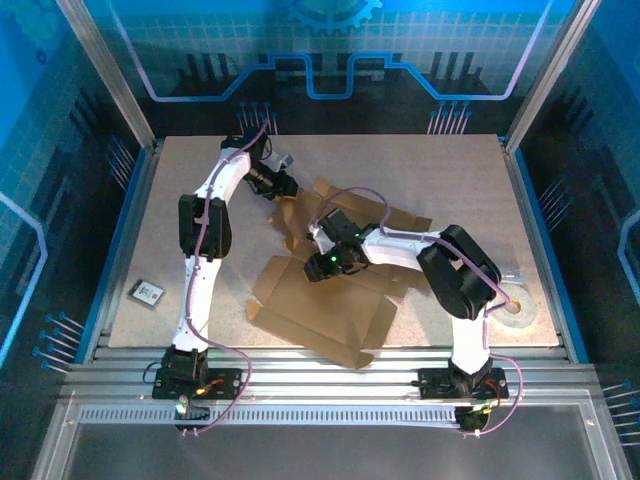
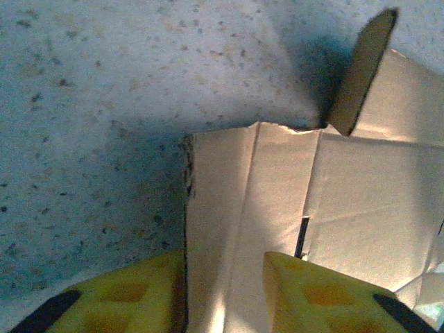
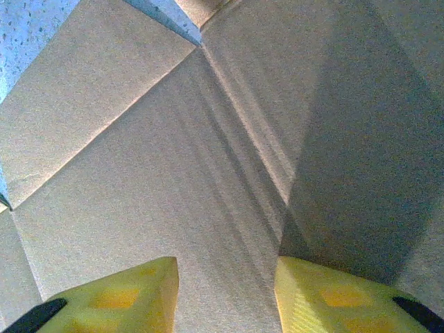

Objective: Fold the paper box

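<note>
Flap edge of the paper box is sitting between the left gripper fingers, grip uncertain; the right gripper is hovering half-open, seemingly just above cardboard.

Paper box, plain brown die-cut cardboard sheet, mostly unfolded, creased flaps partly raised, lying mid-table

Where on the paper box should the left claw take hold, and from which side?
I would grip the narrow far-left flap of the paper box, coming from the bare table side: its free edge faces there, and thin card fits between the fingers.
</note>
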{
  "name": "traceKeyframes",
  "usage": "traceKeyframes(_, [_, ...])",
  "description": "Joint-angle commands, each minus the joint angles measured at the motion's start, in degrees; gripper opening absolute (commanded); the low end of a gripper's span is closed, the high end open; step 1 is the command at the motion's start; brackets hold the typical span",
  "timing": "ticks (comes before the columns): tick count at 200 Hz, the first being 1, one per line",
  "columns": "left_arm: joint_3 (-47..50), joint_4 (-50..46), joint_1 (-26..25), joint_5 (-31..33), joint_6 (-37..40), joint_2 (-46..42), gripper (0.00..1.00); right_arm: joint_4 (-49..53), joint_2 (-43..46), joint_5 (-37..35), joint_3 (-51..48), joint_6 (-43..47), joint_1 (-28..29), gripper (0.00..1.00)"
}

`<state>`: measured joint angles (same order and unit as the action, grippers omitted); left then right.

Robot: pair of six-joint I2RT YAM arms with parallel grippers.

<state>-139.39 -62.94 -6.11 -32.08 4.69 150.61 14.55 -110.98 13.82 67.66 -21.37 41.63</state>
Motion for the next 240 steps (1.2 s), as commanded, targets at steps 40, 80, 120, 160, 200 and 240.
traceKeyframes(40, [-1.6,-3.1,0.3,-3.3,2.7,-1.5,0.16,1.5,-1.3,-1.4,0.0,0.1,0.7,0.41])
traceKeyframes(80, [6.7,7.2,0.1,-4.9,-1.1,-8.3,0.05,1.1,1.5,-1.7,-0.1,-1.2,0.5,0.39])
traceKeyframes(120, [19.3,25.7,-0.1,-4.0,-6.6,-17.7,0.06,0.4,7.4,-0.1,-3.4,-4.4,0.9,0.31])
traceKeyframes(160, [20.5,29.2,-0.5,-4.5,-8.2,-18.0,0.09,0.9,10.6,-2.7,-8.6,-7.3,3.9,0.10])
traceKeyframes(200, [23.4,30.7,-1.5,-2.8,-7.3,-19.9,0.10,-2.4,8.9,-4.9,-11.7,-11.9,6.7,0.00])
traceKeyframes(240, [34.2,36.2,-2.2,0.5,-6.7,-27.3,0.11,-5.5,6.5,-8.4,-12.7,-16.7,7.0,0.00])
